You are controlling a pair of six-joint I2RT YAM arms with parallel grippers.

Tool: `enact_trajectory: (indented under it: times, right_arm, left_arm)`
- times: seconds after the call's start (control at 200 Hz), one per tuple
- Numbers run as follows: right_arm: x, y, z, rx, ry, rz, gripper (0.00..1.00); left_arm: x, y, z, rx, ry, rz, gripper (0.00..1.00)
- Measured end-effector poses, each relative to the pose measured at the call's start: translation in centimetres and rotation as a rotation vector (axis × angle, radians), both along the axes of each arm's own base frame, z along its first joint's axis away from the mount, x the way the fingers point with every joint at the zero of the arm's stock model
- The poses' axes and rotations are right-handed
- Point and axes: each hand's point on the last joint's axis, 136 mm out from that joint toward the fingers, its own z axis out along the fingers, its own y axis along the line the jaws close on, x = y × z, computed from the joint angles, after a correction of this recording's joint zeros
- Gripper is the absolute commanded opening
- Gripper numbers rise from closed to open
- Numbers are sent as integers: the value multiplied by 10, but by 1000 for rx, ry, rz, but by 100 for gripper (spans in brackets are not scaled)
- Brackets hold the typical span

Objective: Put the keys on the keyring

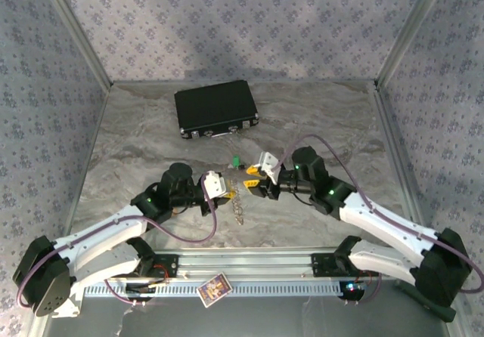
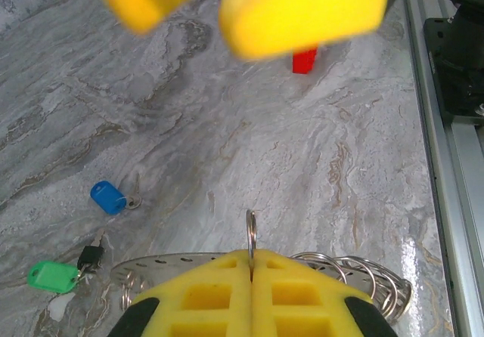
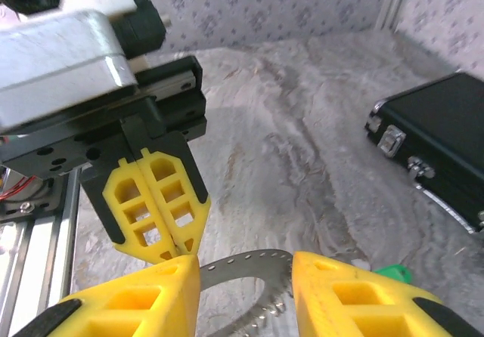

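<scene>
The keyring (image 2: 162, 264) is a silvery perforated ring with several small wire loops (image 2: 367, 278) hanging from it. My left gripper (image 2: 251, 260) is shut on one upright loop of it. In the right wrist view the ring's toothed arc (image 3: 253, 265) lies between the spread fingers of my open right gripper (image 3: 246, 292), with the left gripper's closed fingers (image 3: 155, 208) just beyond. The blue-headed key (image 2: 107, 198) and the green-headed key (image 2: 53, 276) lie on the table behind the ring. From above, both grippers (image 1: 227, 193) (image 1: 254, 180) meet over the keyring (image 1: 239, 202) at mid-table.
A black case (image 1: 216, 109) lies at the back of the table. A red block (image 2: 305, 60) stands beyond the ring. The metal rail (image 1: 242, 265) runs along the near edge, with a small card (image 1: 214, 289) on it.
</scene>
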Motion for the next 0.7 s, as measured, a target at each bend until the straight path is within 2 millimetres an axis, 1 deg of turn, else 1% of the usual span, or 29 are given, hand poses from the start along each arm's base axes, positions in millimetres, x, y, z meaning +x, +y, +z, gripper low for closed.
enact_trajectory:
  times: [0.075, 0.2, 0.27, 0.42, 0.535, 0.7]
  right_arm:
    - [-8, 0, -2, 3, -28, 18, 36]
    - [-26, 6, -24, -46, -56, 84, 32]
    - [-32, 10, -31, -65, -66, 114, 29]
    - [-29, 15, -40, -87, -78, 123, 28]
    - [-26, 19, -49, -102, -66, 125, 26]
    - [-23, 23, -54, -106, -62, 125, 22]
  left_arm:
    - [0, 0, -1, -3, -2, 0, 0]
    - [-2, -1, 0, -12, -2, -15, 0]
    - [-4, -2, 1, -16, -1, -23, 0]
    - [-6, -3, 2, -29, -3, -40, 0]
    - [-8, -3, -1, -32, -1, -47, 0]
    - [-9, -4, -1, -42, -6, -54, 0]
